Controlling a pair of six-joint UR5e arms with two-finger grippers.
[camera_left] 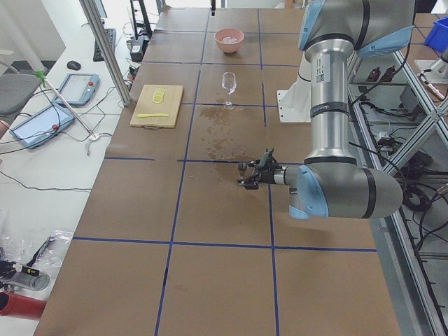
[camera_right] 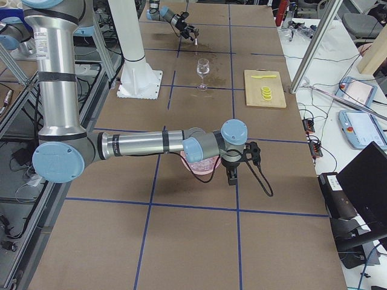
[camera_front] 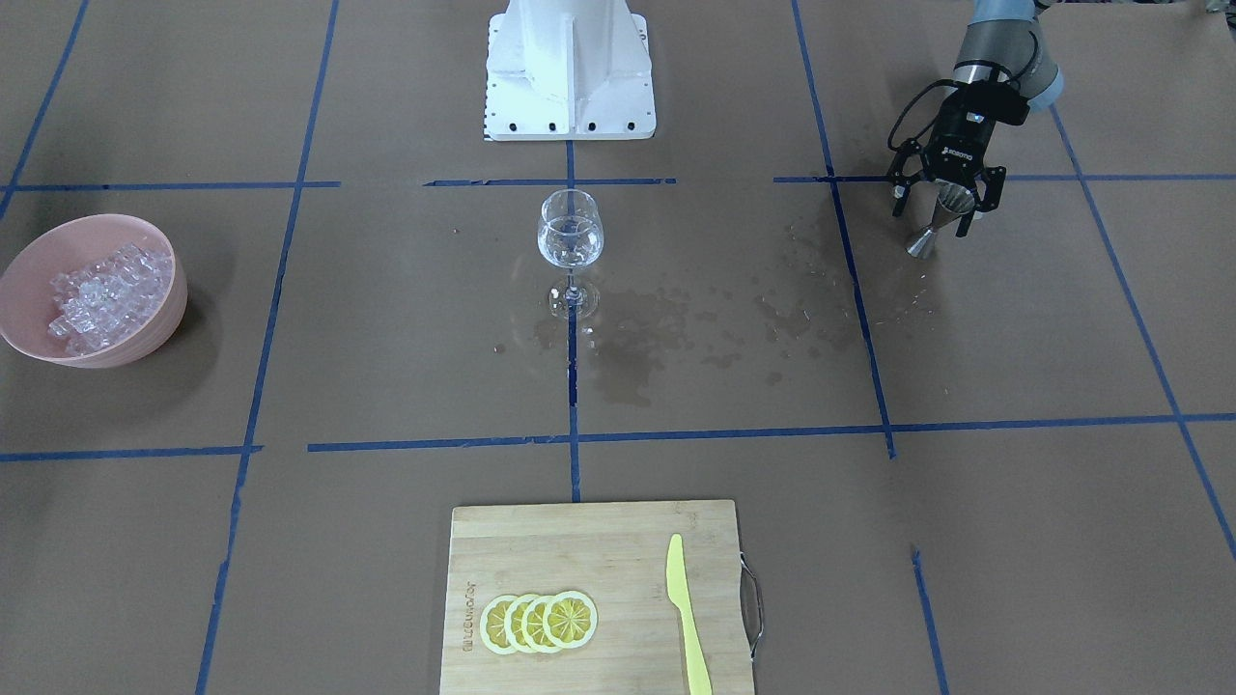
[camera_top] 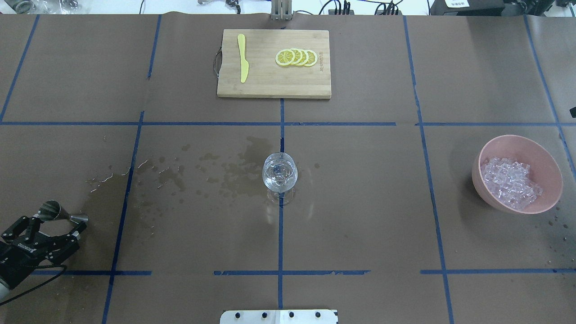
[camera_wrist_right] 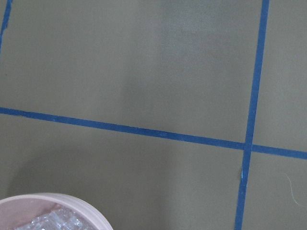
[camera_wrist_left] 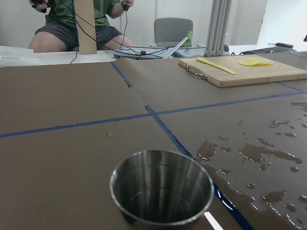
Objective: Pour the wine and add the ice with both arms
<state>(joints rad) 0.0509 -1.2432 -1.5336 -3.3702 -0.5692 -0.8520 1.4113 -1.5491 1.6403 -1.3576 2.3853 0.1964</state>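
Note:
A wine glass [camera_front: 570, 234] stands upright at the table's middle, with a glint of clear wine in its bowl; it also shows in the overhead view [camera_top: 280, 174]. The ice [camera_front: 98, 294] fills a pink bowl [camera_front: 145, 241], also in the overhead view [camera_top: 510, 182]. My left gripper [camera_front: 944, 208] is open, its fingers on either side of an upright steel jigger [camera_front: 924, 241]. The left wrist view looks into the jigger's cup [camera_wrist_left: 162, 191]. My right gripper [camera_right: 233, 175] shows only in the exterior right view, beside the bowl; it is open. The right wrist view shows the bowl's rim [camera_wrist_right: 72, 201].
Wet spill patches [camera_top: 225, 171] spread between glass and jigger. A wooden cutting board [camera_top: 270, 85] at the far side carries lemon slices [camera_top: 297, 57] and a yellow knife [camera_top: 243, 58]. The white pedestal [camera_front: 570, 68] stands behind the glass. Blue tape lines cross the brown table.

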